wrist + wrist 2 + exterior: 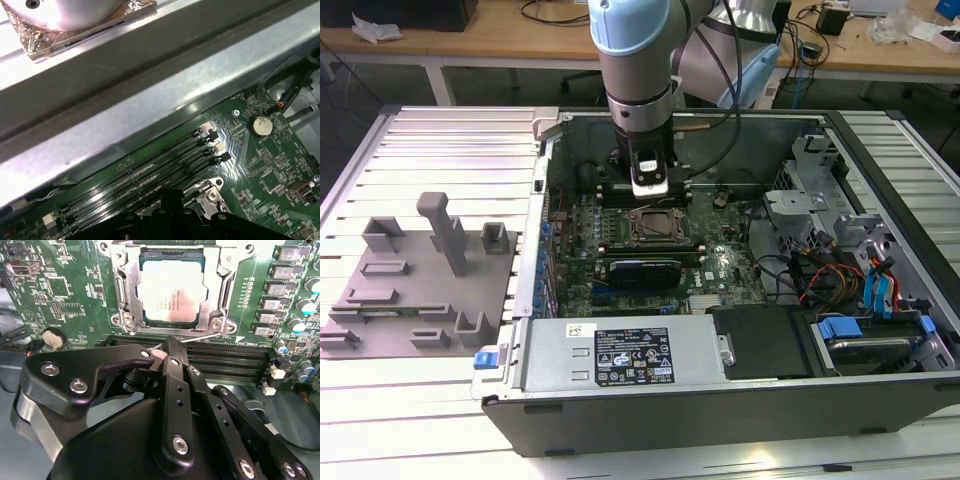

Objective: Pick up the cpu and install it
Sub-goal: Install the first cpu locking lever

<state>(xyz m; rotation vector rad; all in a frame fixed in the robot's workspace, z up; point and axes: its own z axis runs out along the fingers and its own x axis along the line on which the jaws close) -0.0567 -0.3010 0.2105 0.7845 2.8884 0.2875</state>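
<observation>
Hovering inside the open computer case (880,400), the one arm holds its gripper (170,347) just above the far edge of the motherboard socket (122,295), over the black memory slots (225,360). In the second wrist view its fingers (172,375) meet at a closed tip with nothing held between them. One cpu (172,290) lies flat in the socket, silver top up, framed by the metal bracket. One round coin cell (53,338) sits on the green board. At the exterior view's left, one grey fixture plate (415,290) with several upright blocks rests on the slatted table (420,400), right beside the case
</observation>
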